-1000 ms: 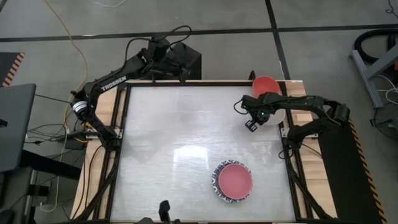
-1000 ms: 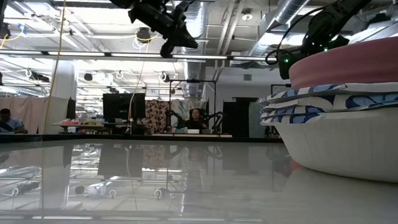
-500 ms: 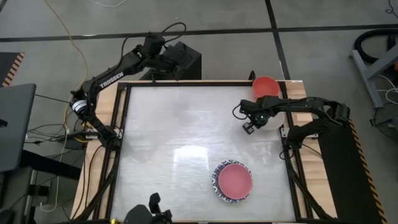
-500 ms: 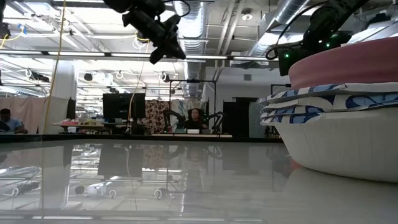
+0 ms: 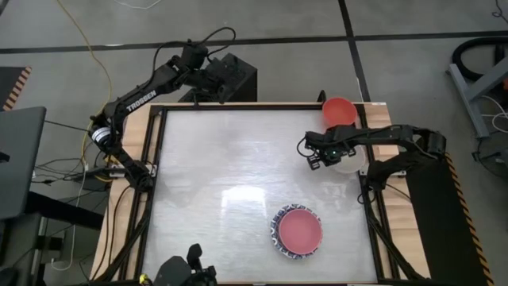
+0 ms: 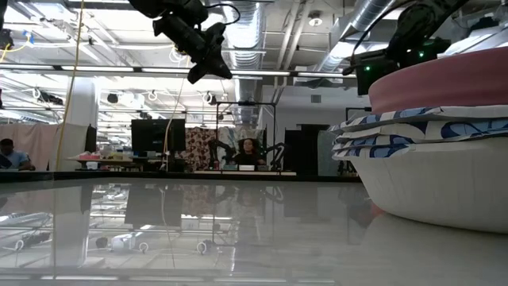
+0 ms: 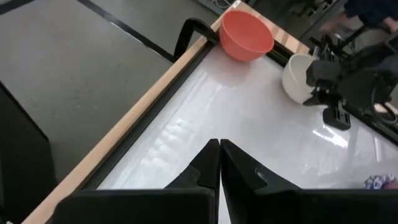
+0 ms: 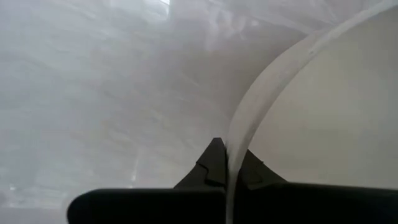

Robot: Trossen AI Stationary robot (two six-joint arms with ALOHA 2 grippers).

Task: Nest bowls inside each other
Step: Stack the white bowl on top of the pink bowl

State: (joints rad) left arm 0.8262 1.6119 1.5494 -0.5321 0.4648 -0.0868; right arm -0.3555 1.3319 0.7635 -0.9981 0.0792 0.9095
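Note:
A cream-white bowl [image 5: 349, 161] hangs at the table's right side, and my right gripper [image 5: 315, 164] is shut on it. The left wrist view shows the same bowl [image 7: 296, 78] tipped. A red bowl [image 5: 339, 110] rests on its base at the far right corner. A stack of nested blue-patterned bowls with a pink bowl on top [image 5: 298, 231] stands near the front right. My left gripper [image 7: 219, 148] is shut on nothing. It is held high beyond the table's far left edge [image 5: 225, 86]. My right gripper pinches the cream-white bowl's rim [image 8: 231, 163], with one finger [image 8: 210, 163] outside the wall and the other inside. The fingers come from above, pointing down. The bowl hangs tilted beside them, its opening turned sideways, and seems clear of the table.
A black box [image 5: 238, 77] stands beyond the far edge, under my left arm. A raised wooden and black frame [image 5: 155, 159] borders the table. The table's left half and middle are bare white surface [image 5: 230, 167].
My left gripper has swung toward the table's far left, staying high and shut. My right wrist has rolled and shifted slightly toward the left edge. The cream-white bowl has turned with it and swung toward the near side.

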